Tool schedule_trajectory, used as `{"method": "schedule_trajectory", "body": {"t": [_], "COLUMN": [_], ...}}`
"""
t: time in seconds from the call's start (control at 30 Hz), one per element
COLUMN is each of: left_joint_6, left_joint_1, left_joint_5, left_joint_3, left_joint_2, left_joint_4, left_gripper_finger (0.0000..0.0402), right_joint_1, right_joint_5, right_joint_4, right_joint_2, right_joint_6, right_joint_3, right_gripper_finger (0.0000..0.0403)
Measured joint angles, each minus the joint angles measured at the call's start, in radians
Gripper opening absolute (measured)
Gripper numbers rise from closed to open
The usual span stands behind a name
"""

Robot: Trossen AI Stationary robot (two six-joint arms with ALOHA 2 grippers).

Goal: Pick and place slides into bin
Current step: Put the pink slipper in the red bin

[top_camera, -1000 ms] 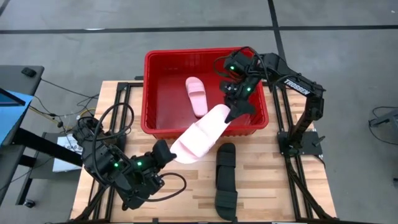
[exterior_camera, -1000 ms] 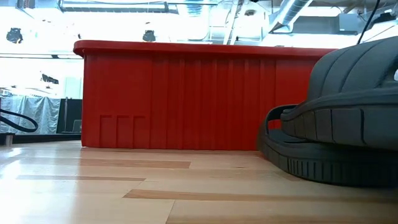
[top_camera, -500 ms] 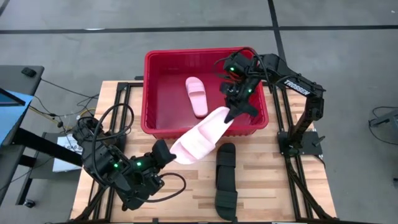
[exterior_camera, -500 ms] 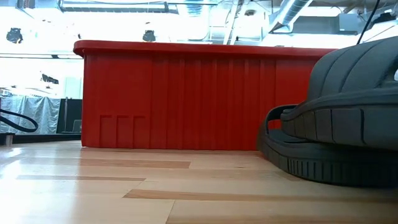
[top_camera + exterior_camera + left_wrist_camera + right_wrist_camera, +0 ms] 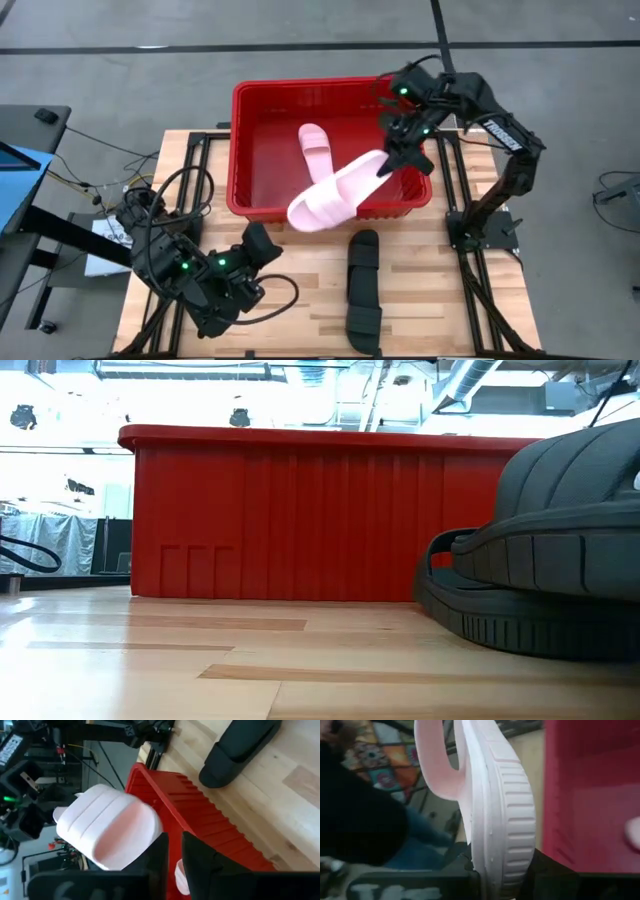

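One pale pink slide [image 5: 335,190] hangs slanting over the red bin's [image 5: 240,150] near rim, with my right gripper [image 5: 388,165] shut on its far end. Its strap [image 5: 95,815] is at the low end, which points toward my left gripper [image 5: 268,240]. That gripper is narrowly open and holds nothing, just short of this end. A second pink slide [image 5: 316,150] lies flat on the bin's floor. Two black slides [image 5: 362,290] lie end to end on the table in front of the bin. My right gripper pinches the pink slide's strapless end [image 5: 502,855] through its thickness. One finger [image 5: 462,865] is on the insole side and the other [image 5: 542,870] on the ribbed underside. The fingers come from the far right, slanting down, along the slide. The slide is clear of bin and table, its strap end lowest.
The black slides [image 5: 560,560] stand close before the low camera, right of the bin's wall [image 5: 300,510]. Bare wooden table [image 5: 300,310] lies between my left arm and the black slides. A person in dark clothes [image 5: 365,820] shows beyond the table in the right wrist view.
My left gripper has let go of the pink slide's strap end and kept its place. My right gripper has moved toward the table's far right and a little up with the slide. The strap end has drawn away from my left gripper and hangs over the bin's near rim.
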Motion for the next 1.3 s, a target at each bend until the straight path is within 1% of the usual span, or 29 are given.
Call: {"method": "schedule_trajectory", "body": {"t": [0.07, 0.2, 0.37, 0.43, 0.5, 0.6, 0.7, 0.77, 0.87, 1.0, 1.1, 1.17, 1.23, 1.3], "left_joint_6": [0.0, -0.045, -0.121, -0.153, -0.194, -0.264, -0.345, -0.396, -0.457, -0.49, -0.558, -0.608, -0.68, -0.765], "left_joint_1": [-0.001, -0.002, 0.003, 0.007, 0.014, 0.028, 0.044, 0.052, 0.058, 0.058, 0.062, 0.072, 0.088, 0.113], "left_joint_5": [-0.01, -0.091, -0.233, -0.267, -0.301, -0.36, -0.435, -0.494, -0.567, -0.61, -0.679, -0.686, -0.686, -0.688], "left_joint_3": [0.0, 0.0, 0.0, 0.0, 0.0, 0.0, 0.0, 0.0, 0.0, 0.0, 0.0, 0.0, 0.0, 0.0], "left_joint_2": [0.0, 0.0, 0.0, 0.0, 0.0, 0.0, 0.0, 0.0, 0.0, 0.0, 0.0, 0.0, -0.002, -0.006], "left_joint_4": [0.0, 0.0, -0.001, -0.001, -0.001, -0.001, -0.001, -0.001, -0.001, -0.001, -0.001, -0.001, -0.001, -0.001], "left_gripper_finger": [0.0042, 0.0042, 0.0042, 0.0042, 0.0042, 0.0042, 0.0042, 0.0042, 0.0042, 0.0042, 0.0042, 0.0042, 0.0042, 0.0042], "right_joint_1": [-0.012, -0.024, -0.021, -0.011, 0.014, 0.059, 0.121, 0.158, 0.177, 0.16, 0.132, 0.117, 0.116, 0.12], "right_joint_5": [0.058, 0.213, 0.5, 0.588, 0.678, 0.787, 0.865, 0.909, 0.94, 0.931, 0.927, 0.911, 0.889, 0.863], "right_joint_4": [0.028, 0.167, 0.453, 0.568, 0.662, 0.729, 0.793, 0.862, 1.002, 1.349, 1.638, 1.789, 1.934, 2.054], "right_joint_2": [-0.026, -0.076, -0.154, -0.179, -0.198, -0.214, -0.216, -0.239, -0.309, -0.467, -0.615, -0.694, -0.74, -0.76], "right_joint_6": [0.03, 0.138, 0.309, 0.353, 0.375, 0.378, 0.368, 0.361, 0.372, 0.399, 0.409, 0.42, 0.438, 0.472], "right_joint_3": [0.0, 0.0, 0.0, 0.0, 0.0, 0.0, -0.022, -0.104, -0.312, -0.638, -0.863, -1.002, -1.12, -1.226], "right_gripper_finger": [0.0048, 0.0048, 0.0048, 0.0048, 0.0048, 0.0048, 0.0048, 0.0048, 0.0048, 0.0047, 0.0047, 0.0047, 0.0047, 0.0047]}}
